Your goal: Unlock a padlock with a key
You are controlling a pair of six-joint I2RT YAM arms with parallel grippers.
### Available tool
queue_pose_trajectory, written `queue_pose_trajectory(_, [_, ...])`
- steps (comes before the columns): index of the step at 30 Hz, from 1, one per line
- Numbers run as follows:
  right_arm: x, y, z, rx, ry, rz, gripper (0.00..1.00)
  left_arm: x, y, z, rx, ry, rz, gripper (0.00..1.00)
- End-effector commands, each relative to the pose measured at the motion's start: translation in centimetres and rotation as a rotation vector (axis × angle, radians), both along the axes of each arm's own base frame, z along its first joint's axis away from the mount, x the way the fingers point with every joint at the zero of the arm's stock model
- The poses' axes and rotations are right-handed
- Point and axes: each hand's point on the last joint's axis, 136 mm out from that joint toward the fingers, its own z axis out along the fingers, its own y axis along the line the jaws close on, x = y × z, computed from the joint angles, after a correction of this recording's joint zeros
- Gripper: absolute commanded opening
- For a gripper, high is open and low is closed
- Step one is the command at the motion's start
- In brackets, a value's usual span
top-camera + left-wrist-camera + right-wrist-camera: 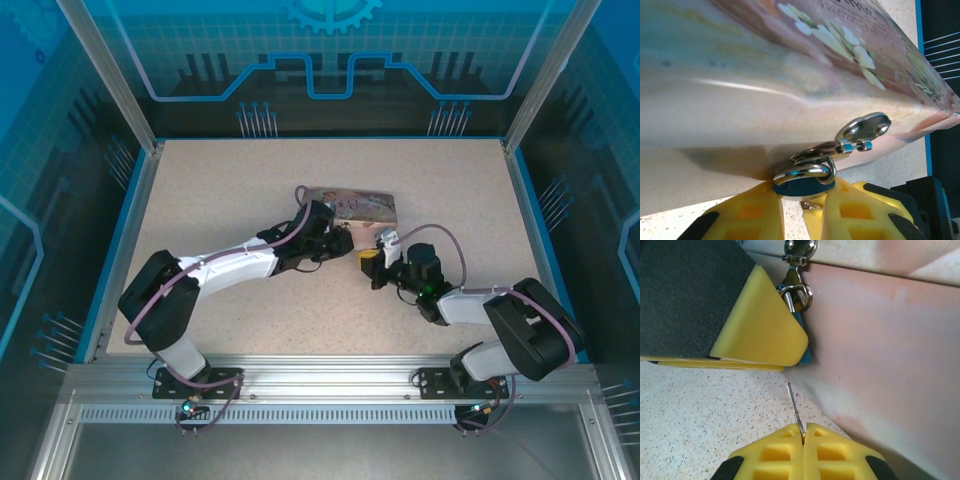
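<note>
The small padlock [802, 184] has a dark blue body and a shiny shackle, which hangs through the metal hasp [865, 127] on the pink tin's side. My left gripper [802, 195] is shut on the padlock's body, one yellow finger on each side. In the right wrist view the padlock [799, 302] peeks out behind the left finger [762, 330]. My right gripper [803, 434] is shut on the key [796, 407], whose thin blade points up toward the padlock with a gap between them. From above, both grippers [343, 243] [368, 262] meet at the tin's front edge.
The pink illustrated tin [352, 204] lies mid-table, its side wall close along the right of the key. Speckled tabletop [250, 180] spreads around it, bounded by blue walls and the aluminium frame [320, 375] at the near edge.
</note>
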Motion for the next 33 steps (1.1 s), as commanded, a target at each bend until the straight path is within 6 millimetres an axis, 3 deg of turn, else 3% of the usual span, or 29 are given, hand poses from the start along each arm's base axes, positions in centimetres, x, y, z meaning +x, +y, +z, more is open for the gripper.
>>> queue_pose_trajectory(1, [-0.2, 0.0, -0.1, -0.001, 0.000, 0.019, 0.00, -0.3, -0.2, 2.8, -0.074, -0.037, -0.019, 0.00])
queue_pose_trajectory(33, [0.8, 0.7, 1.6, 0.047, -0.032, 0.024, 0.00, -0.5, -0.5, 2.7, -0.112, -0.022, -0.023, 0.00])
